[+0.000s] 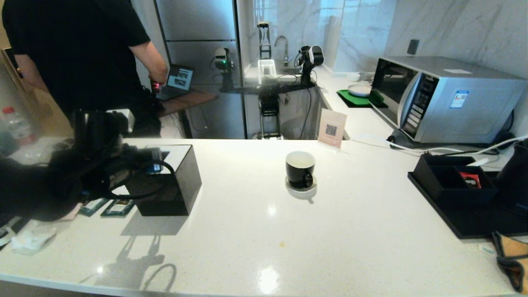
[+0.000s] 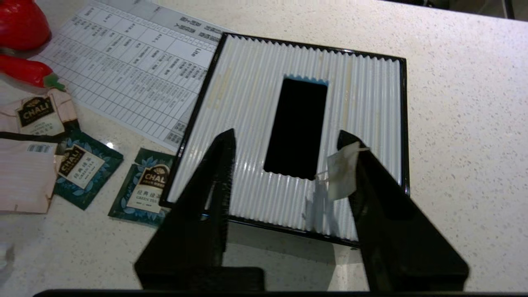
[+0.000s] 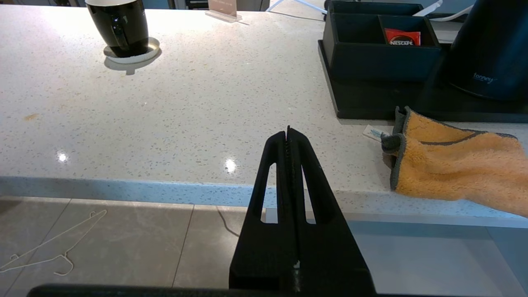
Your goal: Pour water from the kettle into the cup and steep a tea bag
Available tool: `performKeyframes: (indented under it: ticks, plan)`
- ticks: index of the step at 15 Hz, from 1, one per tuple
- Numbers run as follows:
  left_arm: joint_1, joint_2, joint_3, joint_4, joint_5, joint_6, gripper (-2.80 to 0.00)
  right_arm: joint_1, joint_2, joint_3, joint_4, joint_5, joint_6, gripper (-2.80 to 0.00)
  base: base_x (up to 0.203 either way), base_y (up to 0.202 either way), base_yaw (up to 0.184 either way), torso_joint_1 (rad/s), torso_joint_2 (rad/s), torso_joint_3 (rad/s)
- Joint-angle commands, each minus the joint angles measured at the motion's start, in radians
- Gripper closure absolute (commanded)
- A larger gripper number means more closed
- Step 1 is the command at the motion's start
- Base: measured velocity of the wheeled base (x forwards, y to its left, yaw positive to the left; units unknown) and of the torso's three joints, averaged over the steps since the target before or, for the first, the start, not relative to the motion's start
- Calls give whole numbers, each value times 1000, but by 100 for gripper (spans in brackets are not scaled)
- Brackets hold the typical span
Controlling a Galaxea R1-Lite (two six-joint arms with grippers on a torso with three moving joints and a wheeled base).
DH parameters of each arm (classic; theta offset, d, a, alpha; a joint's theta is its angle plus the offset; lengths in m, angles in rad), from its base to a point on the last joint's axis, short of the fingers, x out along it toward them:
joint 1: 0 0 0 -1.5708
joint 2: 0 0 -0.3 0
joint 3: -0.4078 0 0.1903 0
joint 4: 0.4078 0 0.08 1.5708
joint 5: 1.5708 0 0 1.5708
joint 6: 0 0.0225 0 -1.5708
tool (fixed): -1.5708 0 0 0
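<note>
The black cup [image 1: 300, 169] with a white inside stands on its small white saucer [image 1: 301, 192] mid-counter; whether it holds water I cannot tell. The matte black kettle [image 1: 515, 181] shows partly at the far right edge, on a black tray. My left gripper [image 2: 286, 135] hangs open above the black tissue box [image 2: 247, 107], and a small white paper tag [image 2: 342, 171] with a thread clings to one finger. My right gripper [image 3: 288, 132] is shut on nothing, low at the counter's front edge, well short of the cup [image 3: 119, 24] and the kettle [image 3: 491, 49].
Green tea sachets [image 2: 144, 187] and a printed sheet [image 2: 132, 70] lie beside the tissue box [image 1: 165, 181]. A black organiser [image 3: 377, 45] holding a red sachet sits left of the kettle. An orange cloth [image 3: 453, 165] hangs over the front edge. A microwave [image 1: 445, 99] stands behind, a person [image 1: 78, 53] at back left.
</note>
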Motion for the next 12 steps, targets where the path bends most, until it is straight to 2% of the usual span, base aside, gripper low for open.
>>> performKeyframes:
  ticks: [1,4,5,8,11,12]
  plan:
    - [3,-28,0,-1,15,2,-280,0,0,0,0,0,0,0,0,0,0,0,0,0]
    - [34,-27,0,6,31,4,-280,0,1,0,0,0,0,0,0,0,0,0,0,0]
    - [49,-12,0,39,29,2,-280,0,0,0,0,0,0,0,0,0,0,0,0,0]
    - [51,-13,-7,108,14,-65,-280,0,0,0,0,0,0,0,0,0,0,0,0,0]
    - [45,-102,1,114,13,-70,-280,0,0,0,0,0,0,0,0,0,0,0,0,0]
    - [37,-150,3,120,14,-68,0,0,0,0,0,1,0,0,0,0,0,0,0,0]
